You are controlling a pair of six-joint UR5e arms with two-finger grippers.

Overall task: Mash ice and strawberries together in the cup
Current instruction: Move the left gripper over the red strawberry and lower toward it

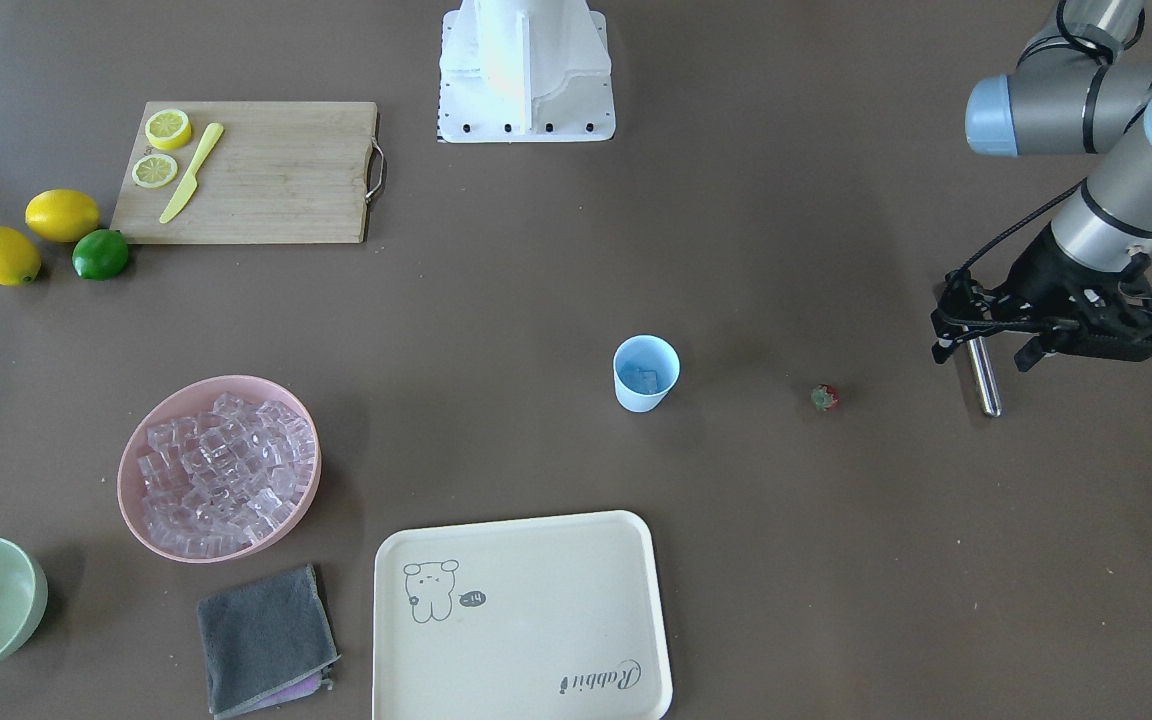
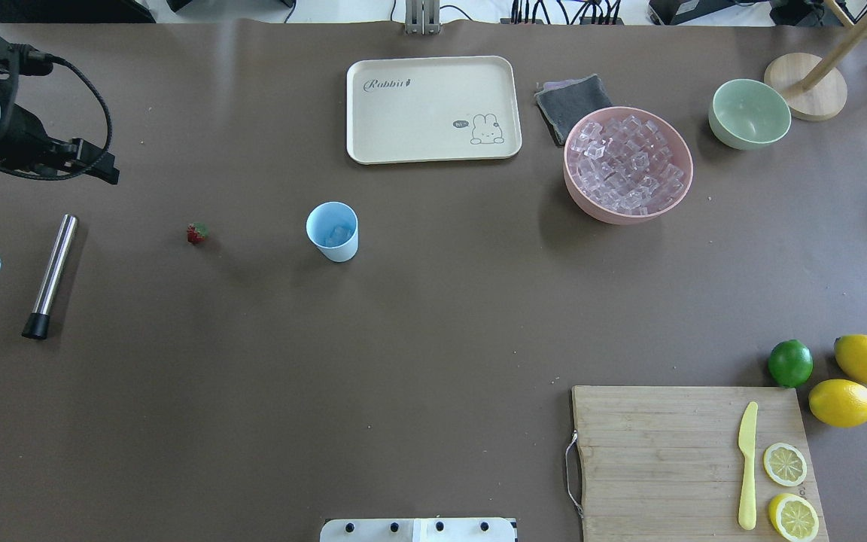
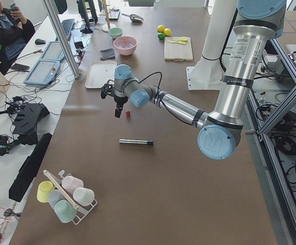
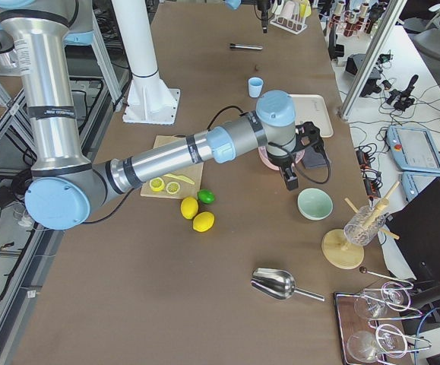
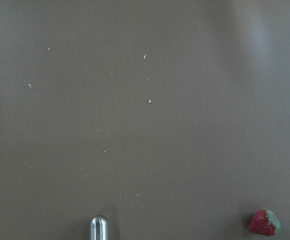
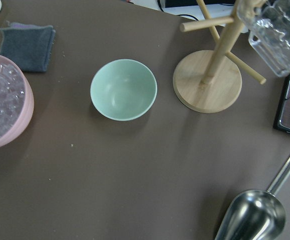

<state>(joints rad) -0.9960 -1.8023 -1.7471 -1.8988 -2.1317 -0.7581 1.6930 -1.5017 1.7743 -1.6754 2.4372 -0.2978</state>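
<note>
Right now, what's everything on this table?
cup: one, light blue, centre, ice inside
strawberry: one, red, near cup
muddler: one, steel, left end
ice: many, clear pinkish, filling pink bowl
green bowl: one, pale, beside pink bowl
tray: one, cream, far edge
cloth: one, grey, beside tray
cutting board: one, wooden, bearing yellow knife, two lemon slices
lemons: two, yellow, beside board
lime: one, green, beside lemons
scoop: one, steel, right end
left pincer: one, black, near muddler
right pincer: one, black, near green bowl

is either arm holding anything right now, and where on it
The left gripper holds nothing; the metal muddler lies flat on the table, apart from it. The right gripper, seen only from the side, shows nothing in it.
</note>
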